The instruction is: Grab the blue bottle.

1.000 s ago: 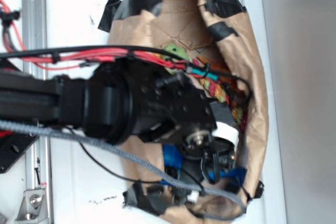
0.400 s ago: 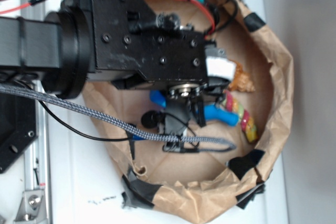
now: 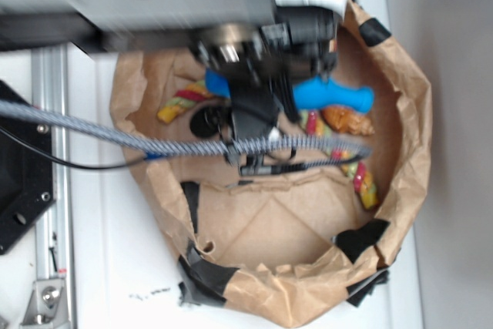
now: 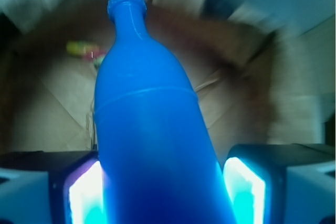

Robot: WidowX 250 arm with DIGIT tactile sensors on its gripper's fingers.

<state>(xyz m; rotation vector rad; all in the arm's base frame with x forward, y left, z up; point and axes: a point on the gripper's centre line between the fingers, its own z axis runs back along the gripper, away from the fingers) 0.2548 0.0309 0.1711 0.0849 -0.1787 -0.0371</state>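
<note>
The blue bottle fills the middle of the wrist view, cap end pointing away, its body sitting between the two glowing pads. My gripper is shut on it, both jaws pressed against its sides. From the exterior view, the blue bottle sticks out to the right of the black fingers, and a short blue end shows on their left. My gripper hangs over the back part of the brown paper bag, with the arm blurred across the top of the frame.
Inside the bag lie a striped rope toy and an orange-brown toy. A grey braided cable crosses the bag. Black tape patches mark its rim. A metal rail runs along the left.
The arm has risen and swung toward the top of the exterior frame, carrying the blue bottle with it. The bag floor and the rope toy now show below it.
</note>
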